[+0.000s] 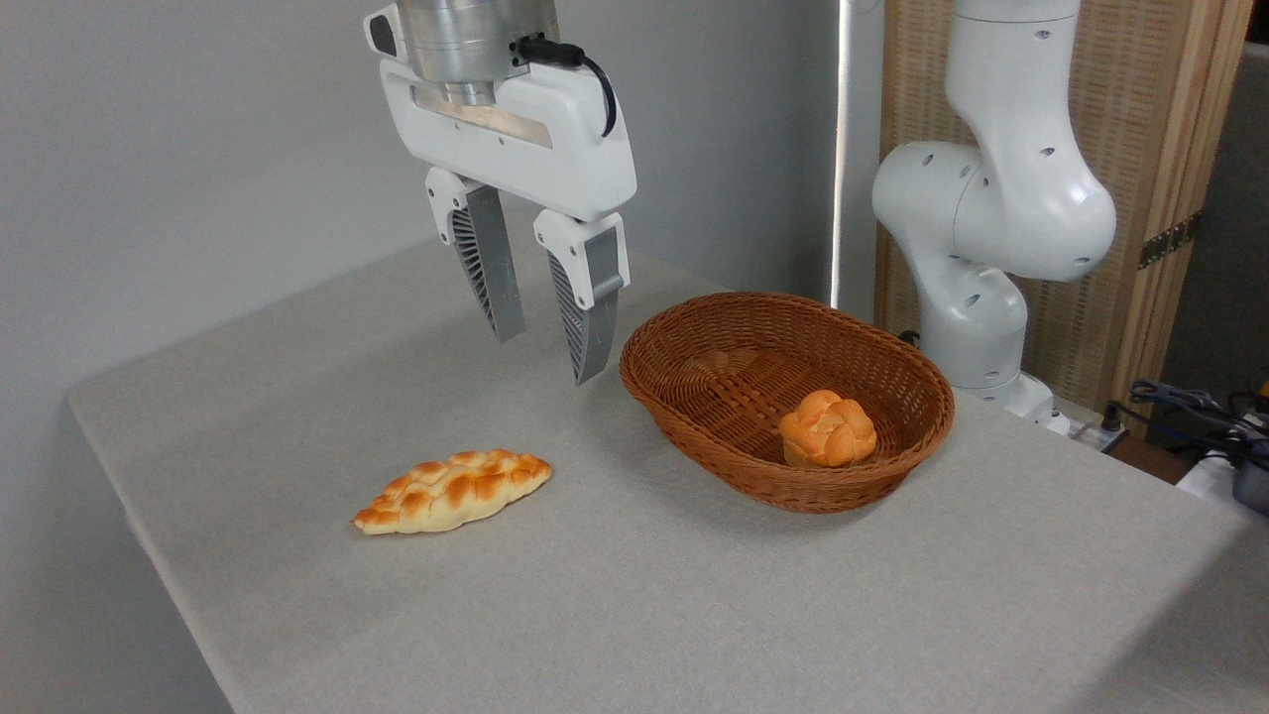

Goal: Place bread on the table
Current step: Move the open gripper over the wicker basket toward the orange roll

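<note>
Right now the bun sits in the basket, down and right of the gripper, whose jaws hang spread and empty over the table

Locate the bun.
The bun sits inside the basket, at its right end, right of the open gripper.
</note>
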You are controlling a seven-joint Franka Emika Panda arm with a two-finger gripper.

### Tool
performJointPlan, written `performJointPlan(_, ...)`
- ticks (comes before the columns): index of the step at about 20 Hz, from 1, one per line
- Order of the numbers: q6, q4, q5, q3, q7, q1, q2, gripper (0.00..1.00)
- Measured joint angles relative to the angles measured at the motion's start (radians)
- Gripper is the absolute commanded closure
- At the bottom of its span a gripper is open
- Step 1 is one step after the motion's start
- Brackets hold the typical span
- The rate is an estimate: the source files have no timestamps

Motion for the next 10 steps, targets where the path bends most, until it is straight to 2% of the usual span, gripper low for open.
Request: performJointPlan(10,0.000,-0.001,0.000,0.000,0.005,0.000,0.000,0.00)
